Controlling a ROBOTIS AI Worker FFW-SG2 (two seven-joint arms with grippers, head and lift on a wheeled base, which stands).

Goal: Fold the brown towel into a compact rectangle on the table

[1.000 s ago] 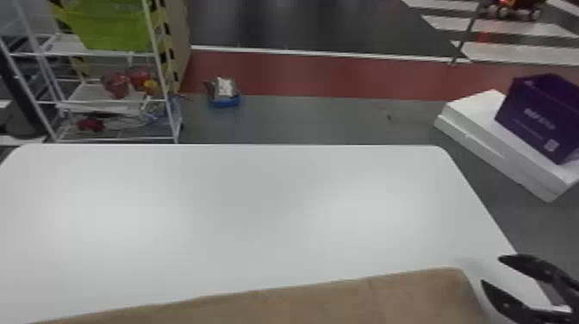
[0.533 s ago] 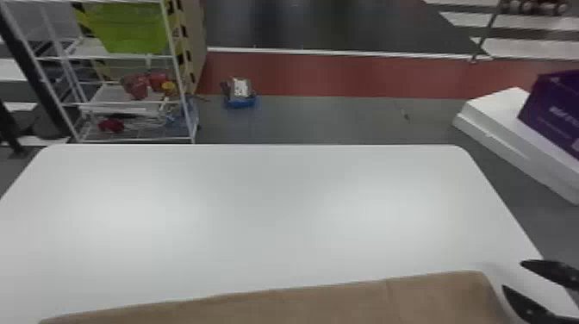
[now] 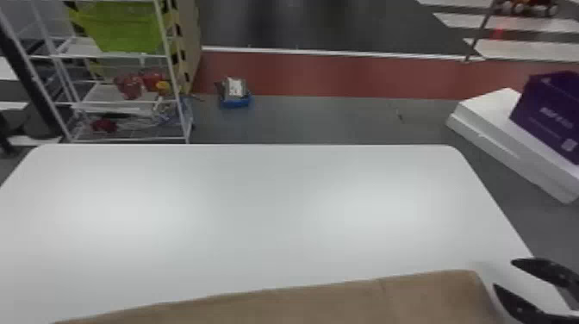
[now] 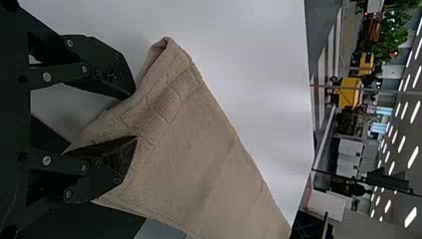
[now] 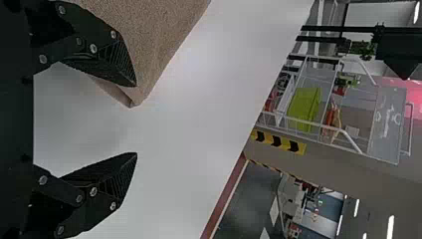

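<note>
The brown towel (image 3: 327,303) lies along the near edge of the white table, its far edge slanting up to the right. Just past its right end stands my right gripper (image 3: 504,273), fingers parted. In the right wrist view my right gripper (image 5: 134,119) is open, one finger over the towel's corner (image 5: 159,45), the other above bare table. In the left wrist view my left gripper (image 4: 134,115) is closing, with a crumpled, raised part of the towel (image 4: 184,129) between and beyond its fingers.
The white table (image 3: 267,207) reaches far beyond the towel. Past it are a wire shelf (image 3: 185,116) with a green bin (image 3: 125,28) at the left, a small blue item (image 3: 235,99) on the floor, and a purple box (image 3: 551,116) on white slabs at the right.
The head view shifted sideways and partly back, moving table, towel and right gripper together in it. Between the right gripper and the towel I see no clear change.
</note>
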